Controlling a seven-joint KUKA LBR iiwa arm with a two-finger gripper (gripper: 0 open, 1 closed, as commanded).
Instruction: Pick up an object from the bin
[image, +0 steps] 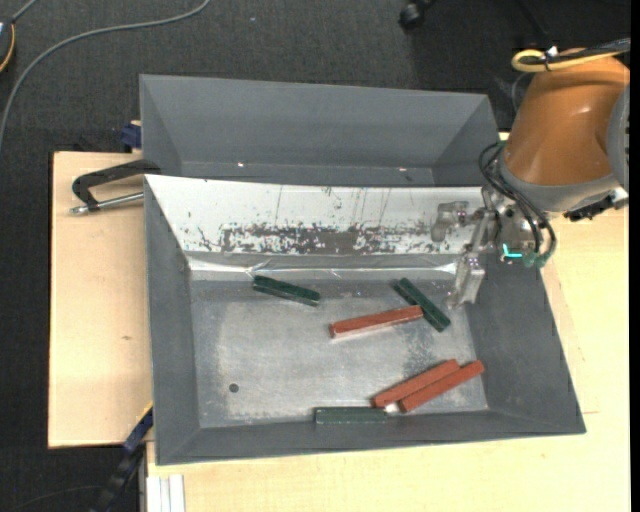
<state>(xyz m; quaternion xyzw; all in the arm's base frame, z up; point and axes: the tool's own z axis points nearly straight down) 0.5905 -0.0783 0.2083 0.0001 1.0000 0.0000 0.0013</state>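
Tool (468, 285) hangs just right of the slanted dark green bar (421, 304); can't tell if it's open or closed. That bar is the nearest pick. The red-brown bar (376, 323) butts against its left side and may crowd a grasp.

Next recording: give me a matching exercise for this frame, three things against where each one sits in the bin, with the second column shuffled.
Things:
1. lone red-brown bar
2. pair of red-brown bars
3. gripper

Places in the bin:
a. by the right wall, towards the back wall
b. middle of the floor
c. lower right of the floor, as the view shows it

Pairs: 1-b; 2-c; 3-a.
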